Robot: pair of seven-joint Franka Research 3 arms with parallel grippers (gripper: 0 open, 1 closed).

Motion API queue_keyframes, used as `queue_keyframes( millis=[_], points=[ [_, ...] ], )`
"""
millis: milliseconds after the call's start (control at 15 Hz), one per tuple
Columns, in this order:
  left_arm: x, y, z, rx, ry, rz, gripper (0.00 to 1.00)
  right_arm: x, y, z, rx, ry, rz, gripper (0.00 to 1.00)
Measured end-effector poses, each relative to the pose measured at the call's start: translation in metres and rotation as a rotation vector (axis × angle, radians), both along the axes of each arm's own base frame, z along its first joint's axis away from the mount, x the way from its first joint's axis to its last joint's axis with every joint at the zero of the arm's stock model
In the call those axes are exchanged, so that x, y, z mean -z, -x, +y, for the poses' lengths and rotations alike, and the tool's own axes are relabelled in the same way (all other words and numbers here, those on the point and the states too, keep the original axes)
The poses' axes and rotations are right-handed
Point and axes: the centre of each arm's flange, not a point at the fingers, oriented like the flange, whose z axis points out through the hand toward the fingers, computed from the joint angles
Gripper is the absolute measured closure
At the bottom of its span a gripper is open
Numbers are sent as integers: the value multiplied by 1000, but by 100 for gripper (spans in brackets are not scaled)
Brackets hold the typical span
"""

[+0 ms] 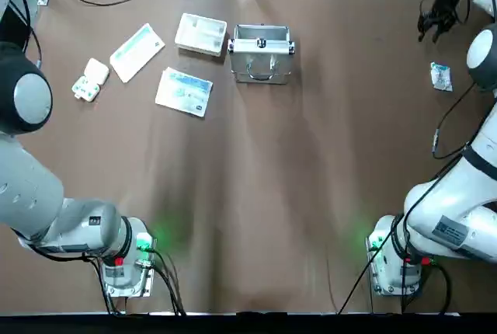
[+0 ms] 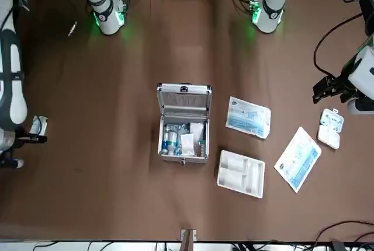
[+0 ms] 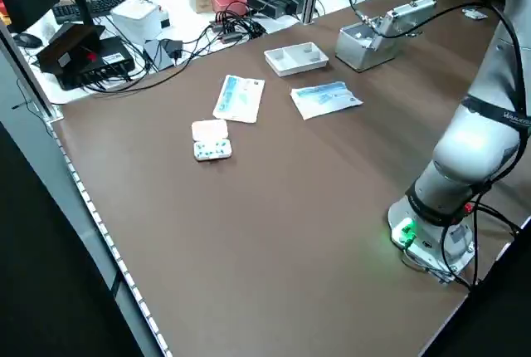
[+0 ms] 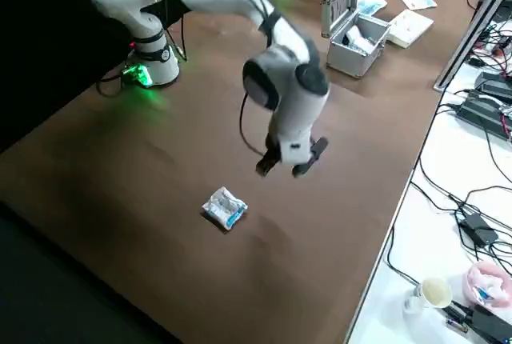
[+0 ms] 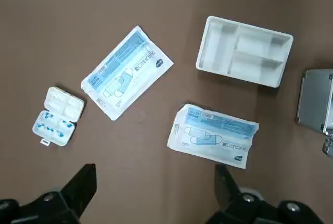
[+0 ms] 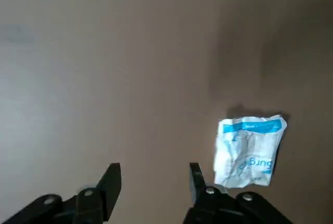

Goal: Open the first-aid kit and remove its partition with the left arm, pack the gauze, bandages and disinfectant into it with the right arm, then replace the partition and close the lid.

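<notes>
- The brown table (image 1: 311,194) carries everything.
- The left arm (image 1: 31,186) reaches along the table's left side; the right arm (image 1: 466,194) reaches up the right side to the far right corner.
- The first-aid kit (image 2: 183,128), a small metal case, stands at the far middle of the table, lid up, with bottles and packets inside.
- The partition (image 2: 240,173) lies on the table just left of the case, empty and apart from it.
- Two flat white-and-blue packets (image 1: 184,91) (image 1: 137,51) lie left of the partition.
- A small white pill box (image 1: 90,80) lies open, farthest left.
- A crumpled white-and-blue packet (image 1: 441,76) lies alone near the right edge.
- The right gripper (image 6: 154,179) hovers above bare table just beside that packet, fingers spread, holding nothing.
- The left gripper (image 5: 155,182) hangs high over the flat packets, fingers wide apart, empty.
</notes>
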Motion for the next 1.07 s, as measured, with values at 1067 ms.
queue_keyframes(
  millis=[1067],
  points=[
    [0,0,-1,2,0,1,0,114,48,-68,-80,115,124,39]
  ],
)
